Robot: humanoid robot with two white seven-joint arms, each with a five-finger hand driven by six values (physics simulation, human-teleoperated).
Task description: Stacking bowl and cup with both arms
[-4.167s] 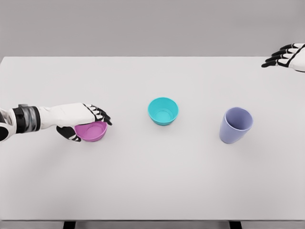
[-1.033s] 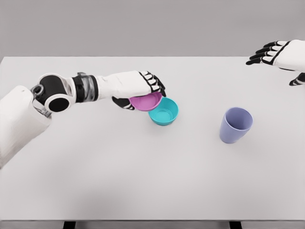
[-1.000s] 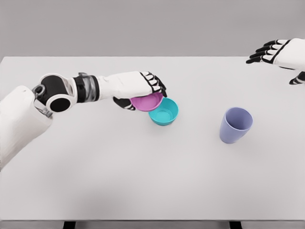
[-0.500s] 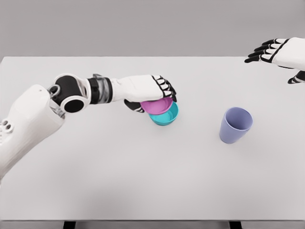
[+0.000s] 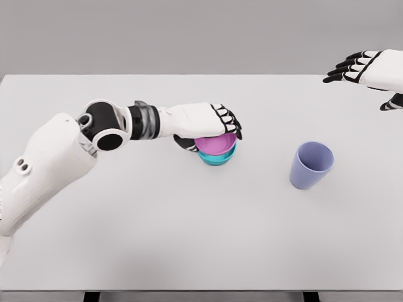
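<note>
My left hand clamped on pink bowl, seated in teal bowl. Sloppy release could tip stack. Right hand spread, far from cup.

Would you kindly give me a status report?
Left hand shut on pink bowl, over teal bowl. Right hand open, raised. Lavender cup unobstructed.

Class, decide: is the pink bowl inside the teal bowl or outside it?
Inside: the pink bowl sits nested in the teal bowl, gripped by the left hand.
</note>
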